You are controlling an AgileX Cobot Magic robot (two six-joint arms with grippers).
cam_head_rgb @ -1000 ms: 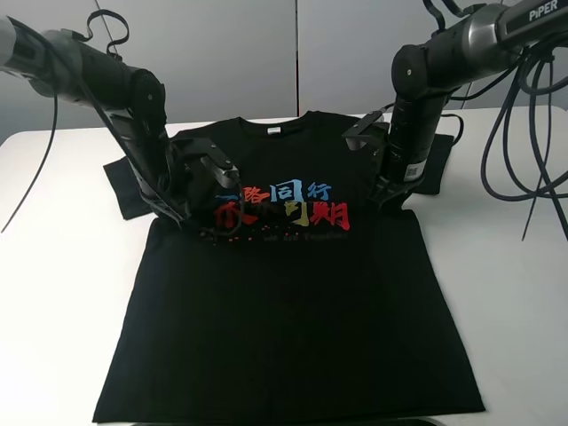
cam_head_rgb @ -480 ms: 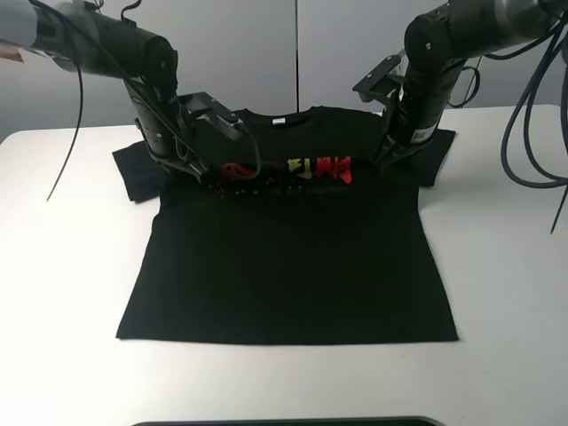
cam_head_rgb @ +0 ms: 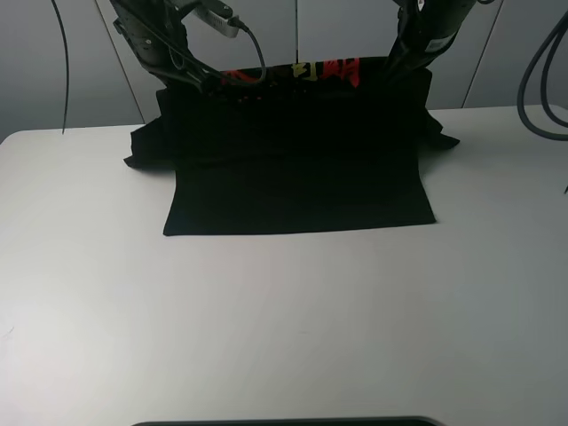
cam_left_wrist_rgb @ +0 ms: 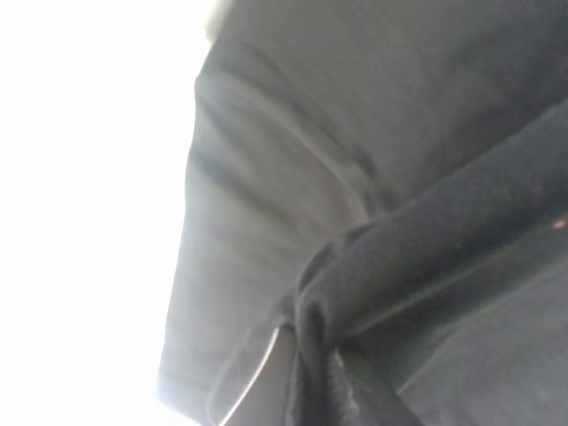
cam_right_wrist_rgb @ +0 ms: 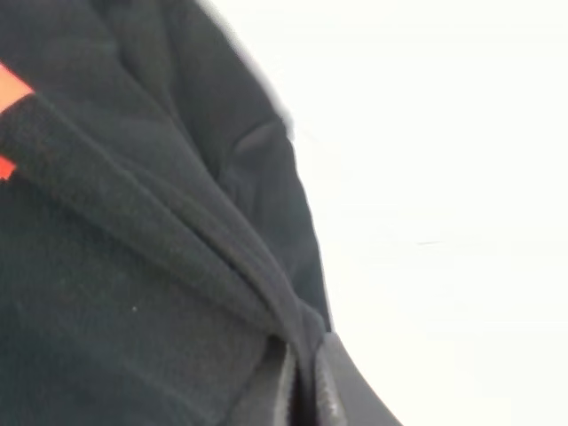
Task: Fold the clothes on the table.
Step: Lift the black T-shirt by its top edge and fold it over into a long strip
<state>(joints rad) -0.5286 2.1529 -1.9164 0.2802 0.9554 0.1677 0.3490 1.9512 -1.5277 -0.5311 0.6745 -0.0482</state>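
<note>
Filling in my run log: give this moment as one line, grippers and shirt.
left gripper: shut on T-shirt | right gripper: shut on T-shirt | T-shirt: fold raised, hem on table

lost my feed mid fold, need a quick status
Both shut on the T-shirt: left gripper, right gripper. Shirt lifted along the print, hem and sleeves on the table. Nothing seen in the way.

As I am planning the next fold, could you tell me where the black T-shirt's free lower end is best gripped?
I'd grip the T-shirt at its two hem corners, coming low from the near side. The hem lies straight and flat on the table, while the left gripper and right gripper hold the chest fold up.
</note>
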